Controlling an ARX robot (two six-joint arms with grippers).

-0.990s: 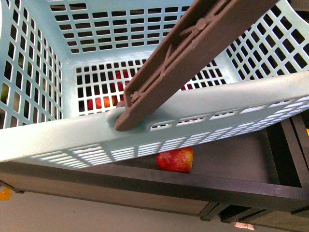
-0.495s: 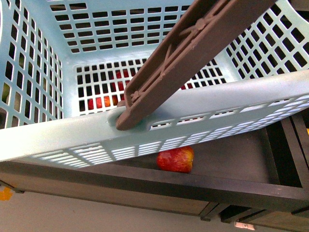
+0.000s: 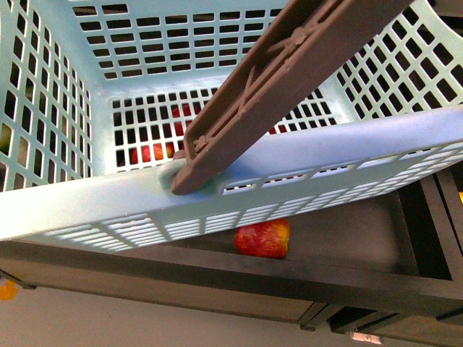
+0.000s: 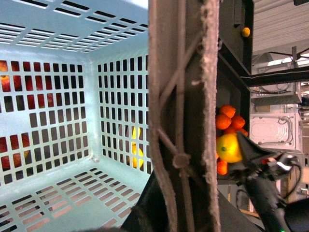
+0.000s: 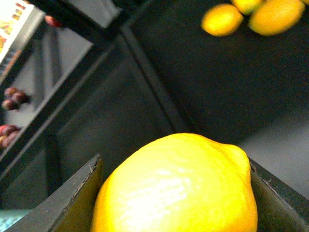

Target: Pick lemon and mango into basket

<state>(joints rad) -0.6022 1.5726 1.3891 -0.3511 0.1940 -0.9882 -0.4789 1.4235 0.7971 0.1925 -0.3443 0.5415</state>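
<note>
The turquoise basket (image 3: 94,210) fills the front view, held up close, with its brown handle (image 3: 289,79) slanting across it. In the left wrist view my left gripper (image 4: 164,212) is shut on that handle (image 4: 181,121), and the basket's floor (image 4: 63,193) is bare. My right gripper (image 4: 244,154) is shut on the yellow lemon (image 4: 228,147) just outside the basket's wall. The lemon (image 5: 178,188) fills the right wrist view between the two fingers (image 5: 79,198). Yellow-orange fruits (image 5: 275,14) lie on a dark shelf beyond. I cannot tell whether one is the mango.
A red-blushed fruit (image 3: 263,238) lies on a dark shelf (image 3: 217,278) under the basket. More red fruit shows through the lattice walls (image 3: 152,152). A pile of orange tangerines (image 4: 227,118) sits behind the lemon. Dark shelf bars (image 5: 149,82) cross the right wrist view.
The basket has shifted very slightly in the front view. Nothing else has visibly changed.
</note>
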